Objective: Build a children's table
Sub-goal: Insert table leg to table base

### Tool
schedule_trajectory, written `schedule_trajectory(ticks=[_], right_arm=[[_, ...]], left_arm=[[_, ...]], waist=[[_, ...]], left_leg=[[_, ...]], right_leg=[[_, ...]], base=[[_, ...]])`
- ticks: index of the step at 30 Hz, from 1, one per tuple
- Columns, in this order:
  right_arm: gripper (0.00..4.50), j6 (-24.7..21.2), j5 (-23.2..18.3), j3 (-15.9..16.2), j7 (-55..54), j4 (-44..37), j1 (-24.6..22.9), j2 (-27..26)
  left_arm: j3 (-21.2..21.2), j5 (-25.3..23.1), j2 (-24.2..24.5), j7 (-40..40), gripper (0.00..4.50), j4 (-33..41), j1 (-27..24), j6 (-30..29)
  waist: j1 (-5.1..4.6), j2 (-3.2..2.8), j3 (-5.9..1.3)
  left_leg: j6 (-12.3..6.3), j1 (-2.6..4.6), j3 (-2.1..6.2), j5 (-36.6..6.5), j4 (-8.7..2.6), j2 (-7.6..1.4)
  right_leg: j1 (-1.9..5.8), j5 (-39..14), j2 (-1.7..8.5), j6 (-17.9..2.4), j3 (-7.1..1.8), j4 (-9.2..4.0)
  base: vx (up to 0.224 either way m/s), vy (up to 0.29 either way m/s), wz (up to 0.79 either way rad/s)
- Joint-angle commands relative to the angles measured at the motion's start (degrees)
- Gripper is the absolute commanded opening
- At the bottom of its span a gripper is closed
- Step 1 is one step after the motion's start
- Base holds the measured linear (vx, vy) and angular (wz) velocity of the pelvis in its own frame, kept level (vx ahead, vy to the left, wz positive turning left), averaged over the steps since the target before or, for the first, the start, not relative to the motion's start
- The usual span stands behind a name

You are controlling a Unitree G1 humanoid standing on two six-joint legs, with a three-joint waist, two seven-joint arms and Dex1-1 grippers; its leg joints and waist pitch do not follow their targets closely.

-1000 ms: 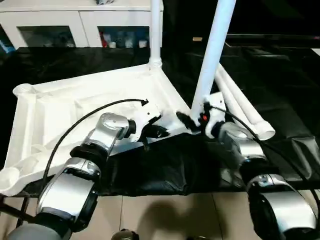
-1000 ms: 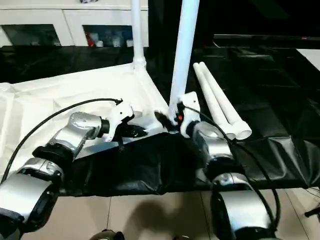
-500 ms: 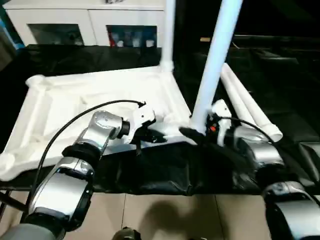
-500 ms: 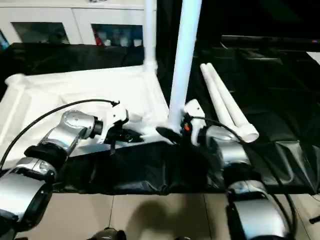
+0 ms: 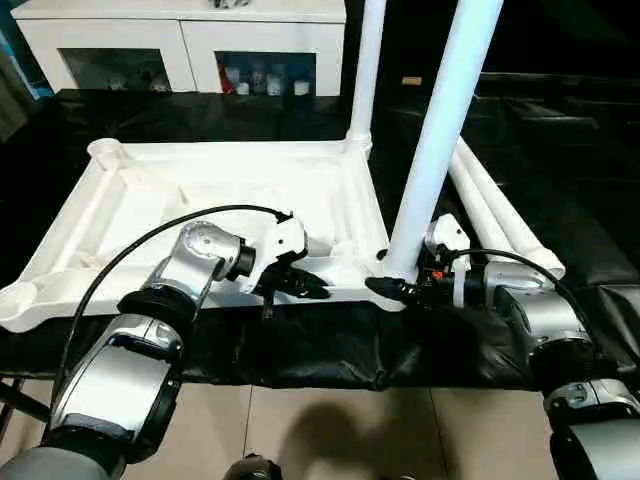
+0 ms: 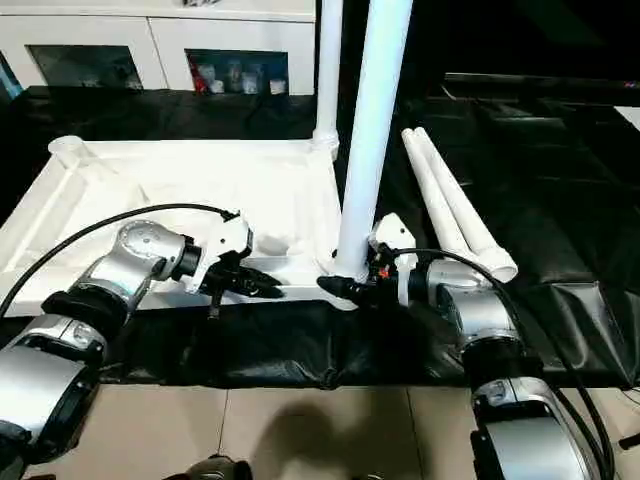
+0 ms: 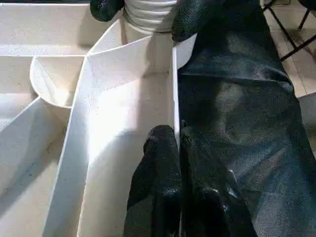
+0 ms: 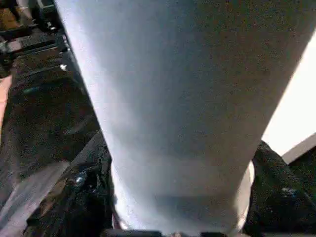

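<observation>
The tabletop [image 5: 230,200] lies upside down on the black-draped desk [image 5: 330,345], ribs up, near edge along the desk's front. One leg [image 5: 365,70] stands in the far right corner socket; a second leg [image 5: 440,140] stands upright in the near right socket. My right gripper [image 6: 345,290] straddles this leg's base, fingers either side of it; whether they clamp it I cannot tell. My left gripper [image 5: 300,285] is pinched onto the tabletop's near rim, steadying it. Two spare legs [image 5: 505,225] lie beside the tabletop's right edge. I judge the step as seating the second leg; next calls for pressing it home.

White table [image 5: 200,190]; white legs [image 5: 500,215]; black cloth [image 5: 330,345]
</observation>
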State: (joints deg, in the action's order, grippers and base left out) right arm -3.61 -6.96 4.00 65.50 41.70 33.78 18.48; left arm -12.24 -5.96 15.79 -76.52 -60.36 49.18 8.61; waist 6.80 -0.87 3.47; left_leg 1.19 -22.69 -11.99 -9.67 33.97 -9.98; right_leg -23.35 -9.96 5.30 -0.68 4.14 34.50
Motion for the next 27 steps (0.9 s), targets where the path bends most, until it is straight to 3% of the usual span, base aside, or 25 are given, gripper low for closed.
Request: schedule_trajectory(ticks=[1,7,11,13,15,18,24,27], right_arm=[[2.77,-1.35,1.55,0.70,-6.86,1.71,0.07,-3.17],[2.77,0.35,3.43,-3.52,-31.29,8.60,2.49,-10.92],[2.77,1.21,3.01,-5.84,-41.38,12.51,4.26,-14.86],[2.77,4.05,3.28,-6.73,-46.47,15.54,5.75,-18.15],[2.77,5.56,3.83,-6.41,-47.01,16.20,6.07,-18.94],[3.47,7.20,3.67,-6.70,-46.73,16.65,6.23,-19.75],[4.02,9.08,3.35,-7.00,-43.58,17.36,6.66,-18.98],[4.12,11.14,4.29,-6.05,-40.96,17.75,6.44,-17.06]], left_arm=[[1.75,1.34,-2.54,6.55,0.00,0.46,1.55,-2.25],[4.66,0.93,-7.19,24.07,0.00,-0.30,2.75,-7.54],[5.57,1.05,-10.26,31.77,0.00,1.19,2.45,-9.82],[4.14,-0.62,-12.80,36.13,0.00,4.00,0.74,-9.84],[3.43,-1.21,-13.34,36.40,0.00,4.84,-0.04,-9.37],[2.63,-1.43,-13.52,34.67,0.00,5.34,-1.39,-7.78],[1.68,-0.69,-11.58,29.32,0.00,6.42,-3.61,-3.29],[1.51,-0.35,-10.24,25.13,0.00,7.60,-5.10,-1.91]], waist=[[-0.24,0.27,-4.54],[-1.34,0.39,-4.22],[-1.92,0.39,-4.35],[-1.93,0.27,-4.36],[-1.90,0.19,-4.36],[-1.97,0.56,-4.25],[-2.55,0.40,-4.10],[-2.91,0.40,-4.21]], left_leg=[[-3.45,1.92,1.67,-10.49,-3.78,-4.08],[-0.52,1.93,1.96,-13.61,-4.15,-3.71],[-1.14,1.88,1.87,-12.80,-4.04,-3.35],[-1.57,1.89,1.88,-12.21,-4.02,-3.48],[-1.85,1.91,1.86,-12.97,-4.02,-3.45],[-2.43,1.77,1.83,-13.44,-4.13,-3.42],[-2.02,1.78,2.04,-16.01,-4.37,-3.44],[-2.44,1.62,1.95,-14.59,-4.31,-3.46]], right_leg=[[2.58,-6.38,4.26,-16.92,-2.56,-2.98],[2.53,-12.79,4.46,-15.10,-2.80,-3.83],[2.67,-10.93,4.21,-14.70,-2.75,-3.97],[2.64,-10.26,4.32,-14.66,-2.83,-3.98],[2.68,-10.95,4.29,-14.31,-2.75,-4.10],[2.72,-11.44,4.22,-13.85,-2.73,-4.24],[2.71,-14.90,4.35,-12.95,-2.82,-4.50],[2.78,-12.46,4.25,-13.78,-2.84,-4.14]], base=[[0.000,0.000,0.00],[0.000,0.000,0.00],[0.000,0.000,0.00],[0.000,0.000,0.00],[0.000,0.000,0.00],[0.000,0.000,0.00],[0.000,0.000,0.00],[0.000,0.000,0.00]])
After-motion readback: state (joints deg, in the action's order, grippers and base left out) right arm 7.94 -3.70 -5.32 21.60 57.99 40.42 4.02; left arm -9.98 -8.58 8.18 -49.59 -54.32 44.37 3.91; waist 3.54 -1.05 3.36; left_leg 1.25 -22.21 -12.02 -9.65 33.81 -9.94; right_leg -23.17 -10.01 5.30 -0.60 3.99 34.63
